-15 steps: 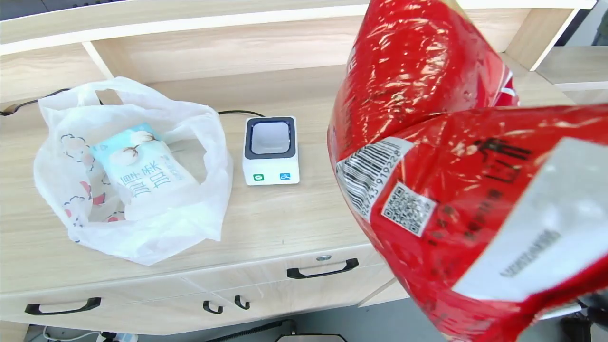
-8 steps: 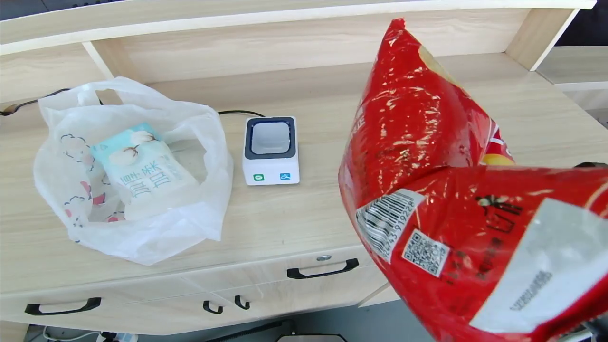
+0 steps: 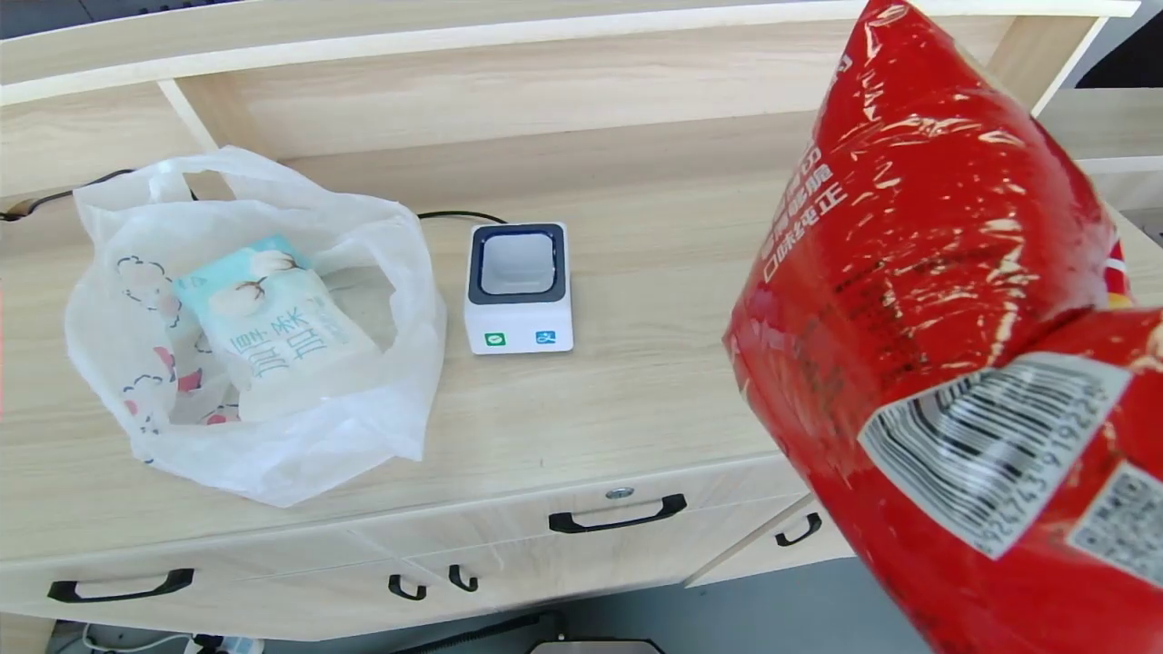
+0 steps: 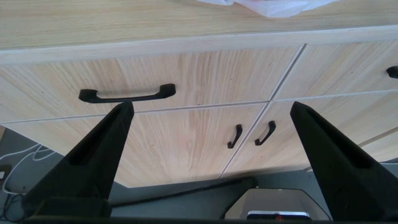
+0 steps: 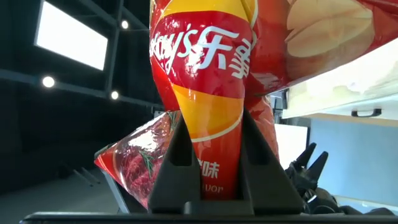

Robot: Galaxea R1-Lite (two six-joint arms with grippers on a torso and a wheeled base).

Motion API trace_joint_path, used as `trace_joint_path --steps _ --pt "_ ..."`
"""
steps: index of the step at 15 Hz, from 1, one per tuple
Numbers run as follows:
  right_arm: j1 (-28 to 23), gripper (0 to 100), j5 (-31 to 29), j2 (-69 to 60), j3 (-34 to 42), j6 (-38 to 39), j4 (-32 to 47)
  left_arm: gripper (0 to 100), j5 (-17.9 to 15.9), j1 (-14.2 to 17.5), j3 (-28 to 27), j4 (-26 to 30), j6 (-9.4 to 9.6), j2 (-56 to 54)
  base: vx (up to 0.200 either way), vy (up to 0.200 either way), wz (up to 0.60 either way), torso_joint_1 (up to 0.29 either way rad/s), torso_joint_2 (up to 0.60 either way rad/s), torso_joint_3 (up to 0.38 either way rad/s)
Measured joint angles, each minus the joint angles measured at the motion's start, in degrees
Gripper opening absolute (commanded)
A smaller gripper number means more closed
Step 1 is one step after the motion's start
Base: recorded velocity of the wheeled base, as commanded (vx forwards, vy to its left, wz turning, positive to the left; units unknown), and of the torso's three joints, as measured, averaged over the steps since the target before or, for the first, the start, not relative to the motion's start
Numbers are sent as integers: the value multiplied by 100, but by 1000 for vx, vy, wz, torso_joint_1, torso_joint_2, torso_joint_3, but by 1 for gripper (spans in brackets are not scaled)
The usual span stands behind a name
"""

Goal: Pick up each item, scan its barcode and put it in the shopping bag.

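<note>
A big red chip bag (image 3: 954, 363) hangs in the air at the right of the head view, close to the camera, its barcode (image 3: 990, 445) facing me. My right gripper (image 5: 211, 155) is shut on a pinched fold of that chip bag (image 5: 205, 81). A white scanner (image 3: 518, 288) with a dark-framed window stands mid-counter. Left of it lies the open white shopping bag (image 3: 382, 263) holding a pale blue tissue pack (image 3: 273, 318). My left gripper (image 4: 211, 155) hangs open below the counter edge, facing the drawer fronts, holding nothing.
The wooden counter (image 3: 591, 409) has a raised shelf behind it. A black cable (image 3: 454, 215) runs behind the scanner. Drawers with black handles (image 3: 618, 518) line the front below. Bare counter lies between scanner and chip bag.
The chip bag dipped half a second ago, then swung right; its barcode now sits at the lower right. Bag, scanner and tissue pack stayed put.
</note>
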Motion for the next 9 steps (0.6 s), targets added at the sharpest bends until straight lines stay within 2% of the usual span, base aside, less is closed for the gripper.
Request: trace_joint_path --steps 9 --pt "-140 0 -1 -88 -52 195 -2 100 0 0 0 9 -4 0 0 0 0 0 0 0"
